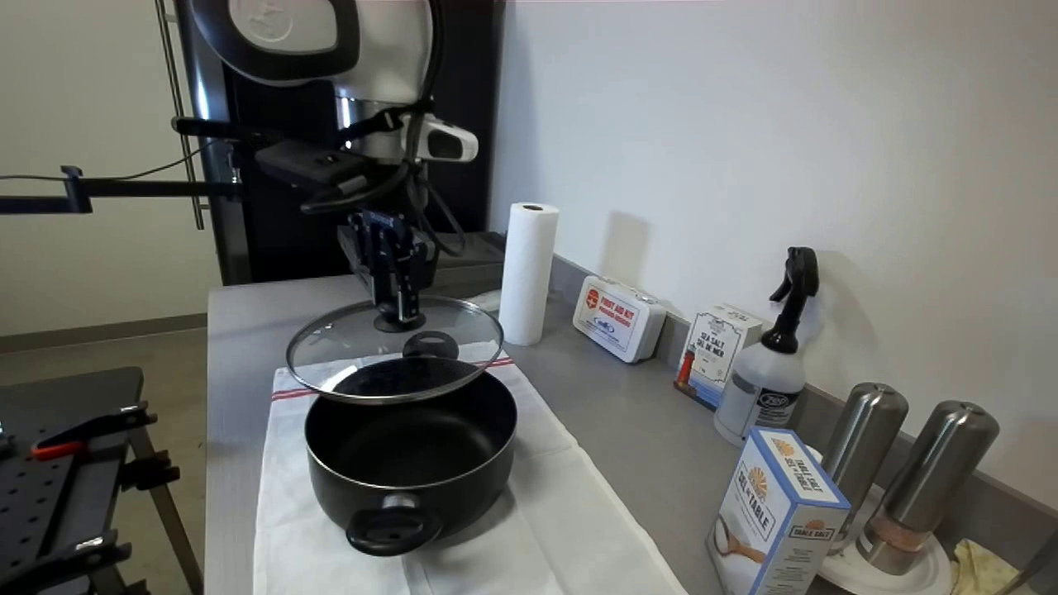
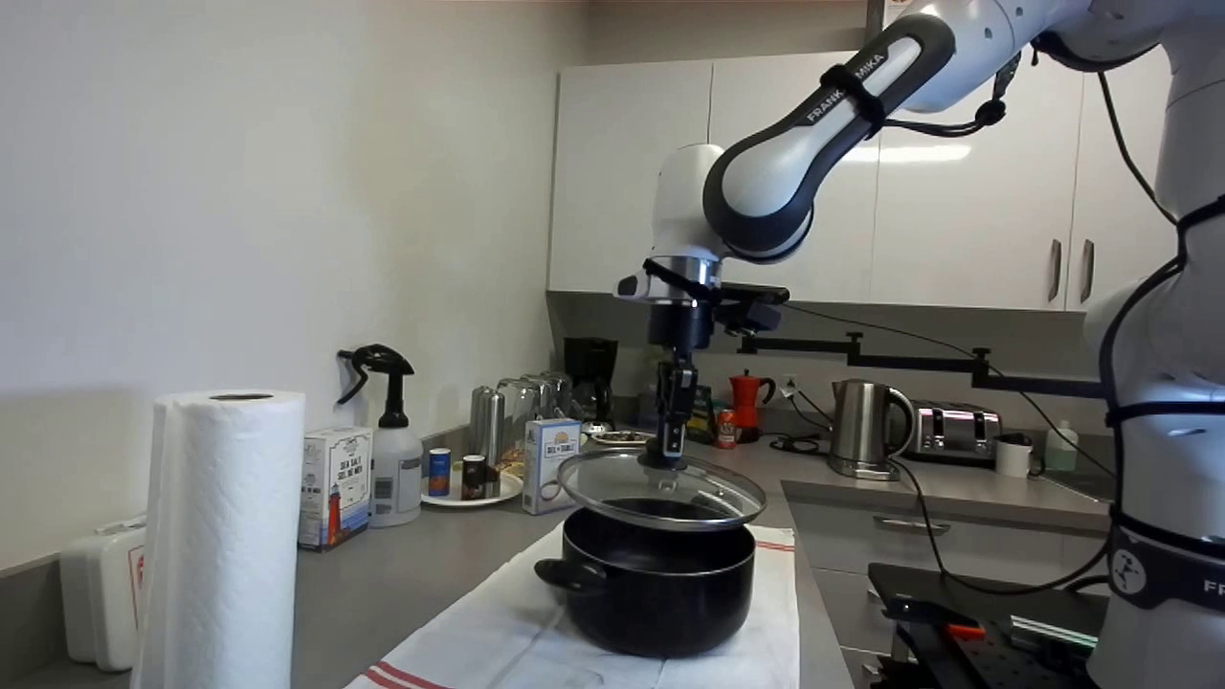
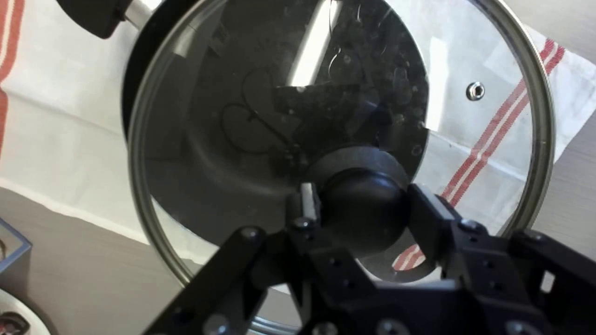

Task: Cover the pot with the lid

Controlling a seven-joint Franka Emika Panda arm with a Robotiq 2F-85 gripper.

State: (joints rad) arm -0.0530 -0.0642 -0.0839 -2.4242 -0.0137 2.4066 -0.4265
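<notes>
The black pot (image 1: 355, 487) stands on a white cloth and is open at the top; it also shows in an exterior view (image 2: 660, 608). The clear-glass lid (image 1: 339, 351) hangs above the pot, tilted slightly and apart from the cloth. It also shows in an exterior view (image 2: 612, 493) and in the wrist view (image 3: 242, 116). In the wrist view the lid sits off-centre over the pot, with cloth visible through its right part. My gripper (image 3: 361, 204) points down and is shut on the lid's dark knob; it shows in both exterior views (image 1: 401, 312) (image 2: 672, 445).
The white cloth (image 1: 562, 512) with red stripes lies under the pot. Along the wall stand a paper towel roll (image 1: 529, 277), a first aid kit (image 1: 616, 318), a sea salt box (image 1: 717, 351), a spray bottle (image 1: 760, 384), a table salt box (image 1: 773, 516) and steel grinders (image 1: 864, 438).
</notes>
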